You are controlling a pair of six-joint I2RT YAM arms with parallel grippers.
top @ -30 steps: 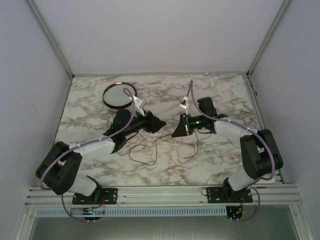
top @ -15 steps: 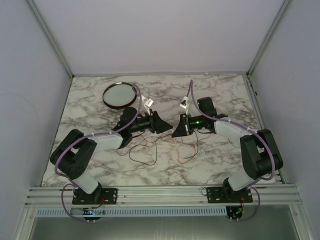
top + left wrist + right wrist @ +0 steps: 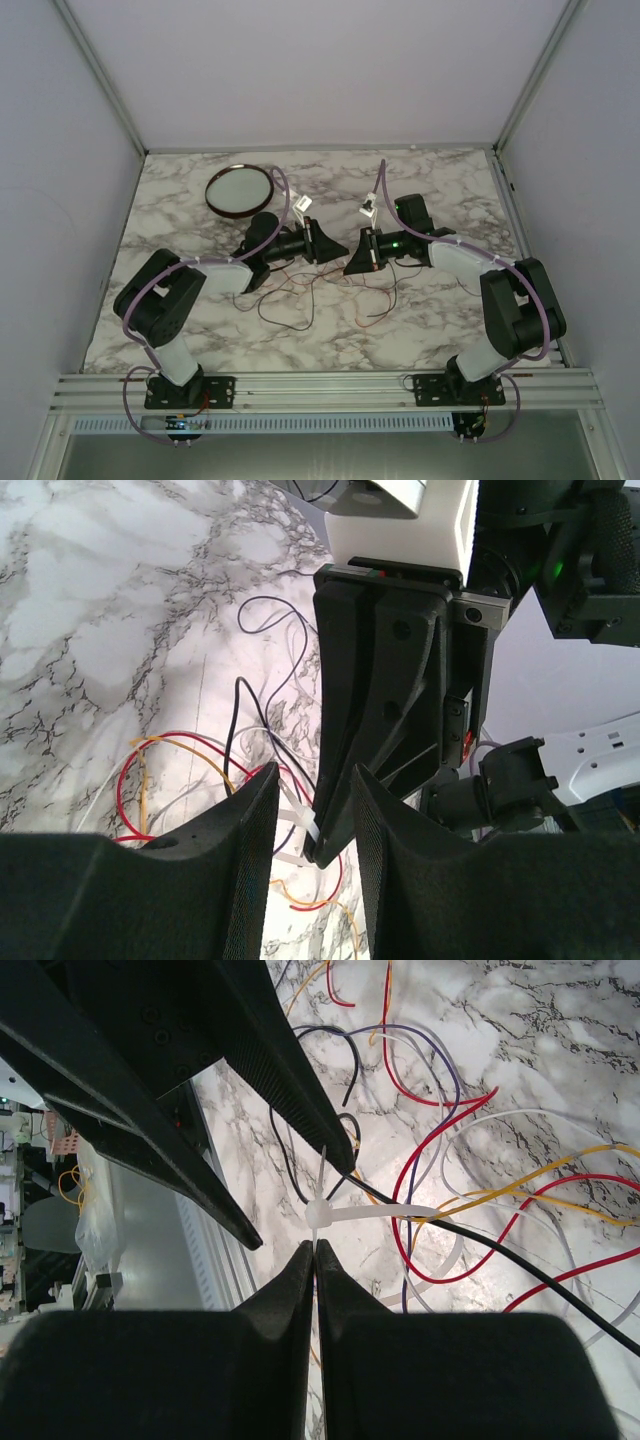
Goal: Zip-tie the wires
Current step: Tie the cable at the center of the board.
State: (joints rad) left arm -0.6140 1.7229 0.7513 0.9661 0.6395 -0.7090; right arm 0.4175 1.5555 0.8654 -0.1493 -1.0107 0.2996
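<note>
The top camera looks down from high behind the left tool (image 3: 330, 250) and right tool (image 3: 352, 265), covering the whole tabletop (image 3: 180, 200). Each wrist camera sits close behind its own tool, facing past the tips; both share the wires (image 3: 500, 1262) between the tools.

Middle of the table is the tight spot: the left gripper (image 3: 328, 245) and right gripper (image 3: 350, 265) sit nose to nose with barely a sliver between them. In the left wrist view, the right one's black body stands right in front of the gap between the left's parted fingers (image 3: 250, 880), so nothing else fits through. The right's tips are pinched on the zip tie (image 3: 365, 1212), which sticks out sideways over the wires (image 3: 310, 292). Those sprawl over the marble under both grippers and toward the near edge — a low approach there runs into them. The dish (image 3: 240, 190) blocks the back left. Bare table (image 3: 450, 180) shows back right.
</note>
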